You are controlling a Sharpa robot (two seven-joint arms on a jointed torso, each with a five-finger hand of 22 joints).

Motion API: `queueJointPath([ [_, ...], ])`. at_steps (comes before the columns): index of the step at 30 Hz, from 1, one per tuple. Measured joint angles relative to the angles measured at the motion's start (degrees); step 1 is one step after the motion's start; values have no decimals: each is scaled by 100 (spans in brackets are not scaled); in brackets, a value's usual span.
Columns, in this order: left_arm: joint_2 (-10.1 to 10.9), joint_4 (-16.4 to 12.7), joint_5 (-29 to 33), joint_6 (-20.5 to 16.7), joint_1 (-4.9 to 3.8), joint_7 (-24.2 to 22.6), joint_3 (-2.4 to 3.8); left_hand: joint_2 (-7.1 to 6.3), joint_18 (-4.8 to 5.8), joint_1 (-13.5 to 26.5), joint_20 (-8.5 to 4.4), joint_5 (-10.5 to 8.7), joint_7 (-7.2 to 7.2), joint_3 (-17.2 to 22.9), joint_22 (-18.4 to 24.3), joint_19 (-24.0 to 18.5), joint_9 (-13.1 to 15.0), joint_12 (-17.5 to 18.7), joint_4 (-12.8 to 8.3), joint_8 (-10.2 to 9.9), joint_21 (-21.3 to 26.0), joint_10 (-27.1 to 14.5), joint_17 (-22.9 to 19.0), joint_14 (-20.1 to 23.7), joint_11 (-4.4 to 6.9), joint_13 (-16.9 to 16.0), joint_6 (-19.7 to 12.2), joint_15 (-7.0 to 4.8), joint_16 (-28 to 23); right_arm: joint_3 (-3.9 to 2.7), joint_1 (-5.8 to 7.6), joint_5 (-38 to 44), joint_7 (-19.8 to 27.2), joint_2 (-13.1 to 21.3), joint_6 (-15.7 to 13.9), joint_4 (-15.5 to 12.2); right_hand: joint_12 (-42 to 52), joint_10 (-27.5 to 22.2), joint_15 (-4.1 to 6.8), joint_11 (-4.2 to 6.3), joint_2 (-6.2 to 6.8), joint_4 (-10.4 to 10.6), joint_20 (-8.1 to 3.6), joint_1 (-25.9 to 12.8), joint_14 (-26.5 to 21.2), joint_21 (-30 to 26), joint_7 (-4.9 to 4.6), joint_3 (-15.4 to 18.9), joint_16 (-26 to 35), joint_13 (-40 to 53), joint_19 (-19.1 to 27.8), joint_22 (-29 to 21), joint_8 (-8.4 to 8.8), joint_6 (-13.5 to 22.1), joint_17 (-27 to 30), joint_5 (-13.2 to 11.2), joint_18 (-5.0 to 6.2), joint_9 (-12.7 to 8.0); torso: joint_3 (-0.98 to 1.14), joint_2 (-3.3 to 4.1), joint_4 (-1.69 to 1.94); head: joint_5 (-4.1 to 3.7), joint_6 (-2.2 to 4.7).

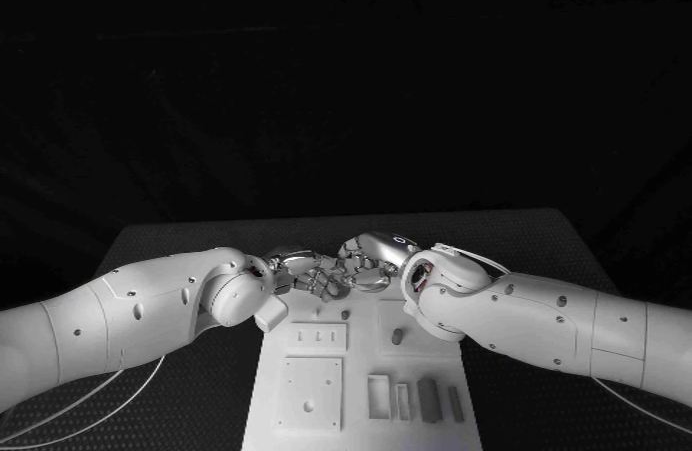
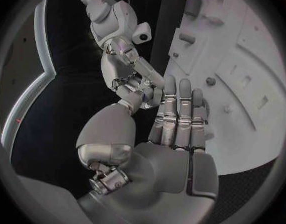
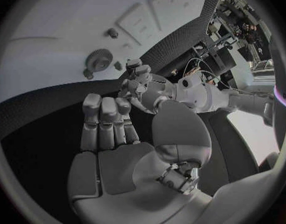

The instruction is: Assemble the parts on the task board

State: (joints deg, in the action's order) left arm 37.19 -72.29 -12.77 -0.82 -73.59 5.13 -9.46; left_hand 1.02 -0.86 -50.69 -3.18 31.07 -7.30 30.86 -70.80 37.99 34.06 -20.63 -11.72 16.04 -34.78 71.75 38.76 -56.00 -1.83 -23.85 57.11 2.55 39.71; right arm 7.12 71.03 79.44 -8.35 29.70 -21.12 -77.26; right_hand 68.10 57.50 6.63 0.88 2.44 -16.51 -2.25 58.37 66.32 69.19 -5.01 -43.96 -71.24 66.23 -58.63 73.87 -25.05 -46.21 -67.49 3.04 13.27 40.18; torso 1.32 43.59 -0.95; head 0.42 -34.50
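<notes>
both robot hands (image 1: 339, 269) behind task board (image 1: 361, 371)

White task board (image 1: 361, 391) on a black, finely textured table (image 1: 173, 241), with grey parts (image 1: 428, 399) near the board's front edge and a grey toothed gear (image 3: 98, 62) on its pale surface. Silver left hand (image 1: 306, 276) and silver right hand (image 1: 364, 261) on glossy white arms above the board's far end.

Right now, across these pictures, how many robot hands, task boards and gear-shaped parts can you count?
2 hands: left hand, right hand
1 task board
1 gear-shaped part
Total: 4
</notes>
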Motion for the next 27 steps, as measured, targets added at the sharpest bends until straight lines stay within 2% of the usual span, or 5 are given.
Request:
queueJointPath([
  [6, 1, 6, -9, 10, 0, -4, 0, 226, 0, 318, -20, -96, 0, 324, -65, 21, 0, -39, -356, -28, -27, 28, -26, -21, 34, 30, 0, -20, 68, 0, -2, -25, 31, -6, 11, 29, 0, -4, 14, -4, 23, 0, 0, 23, -15, 0, 0, -1, 0, -9, 2, -4, 0, 0, 6, -17, 0, 18, 1, 0, -2, -1, -6],
  [14, 2, 16, -47, 7, -6, -13, 7, 252, 0, 405, -52, -142, 0, 386, -96, 53, 0, -67, -419, 34, -49, 62, -36, -61, 82, 46, 1, -61, 88, 8, -9, -170, 108, -7, 22, 83, 0, -25, 13, -25, 153, 31, -11, 16, -16, -3, 0, -66, 50, -57, 32, -55, 136, 0, 41, -18, 0, 4, 1, 0, -3, 4, -13],
  [18, 3, 14, -65, 5, -11, -26, 13, 259, 0, 411, -40, -231, -9, 401, -113, 83, 79, -67, -433, 76, -49, 75, -48, -82, 95, 60, 10, -82, 111, 16, -16, -268, 141, 5, 20, 109, -51, -26, -33, -26, 427, 130, -11, -105, -62, -41, 0, 3, 93, -78, 33, -76, 346, 0, 57, -16, 0, -113, -2, -1, -3, 4, -13],
  [23, 1, -11, -106, 3, -26, -77, 26, 251, 0, 419, -47, -474, 7, 419, -135, 117, 84, -67, -451, 31, -72, 96, -62, -104, 113, 86, 48, -103, 137, 31, -32, -416, 190, 47, 3, 129, -165, -40, -163, -31, 794, 303, 102, -173, -191, -201, 0, 176, 253, -136, 146, -147, 708, 0, 128, -16, 1, -305, -2, -1, -3, -1, -8],
  [27, 0, -17, -205, -8, -26, -120, 26, 243, 0, 428, -50, -925, 36, 458, -159, 175, 69, -92, -416, 10, -114, 169, -71, -175, 121, 102, 135, -131, 178, 31, -33, -565, 287, 114, -44, 107, -269, -67, -304, -59, 904, 388, 194, -163, -414, -375, -15, 328, 414, -220, 346, -200, 931, 15, 219, -16, 6, -433, -2, -1, -2, -1, -4],
])
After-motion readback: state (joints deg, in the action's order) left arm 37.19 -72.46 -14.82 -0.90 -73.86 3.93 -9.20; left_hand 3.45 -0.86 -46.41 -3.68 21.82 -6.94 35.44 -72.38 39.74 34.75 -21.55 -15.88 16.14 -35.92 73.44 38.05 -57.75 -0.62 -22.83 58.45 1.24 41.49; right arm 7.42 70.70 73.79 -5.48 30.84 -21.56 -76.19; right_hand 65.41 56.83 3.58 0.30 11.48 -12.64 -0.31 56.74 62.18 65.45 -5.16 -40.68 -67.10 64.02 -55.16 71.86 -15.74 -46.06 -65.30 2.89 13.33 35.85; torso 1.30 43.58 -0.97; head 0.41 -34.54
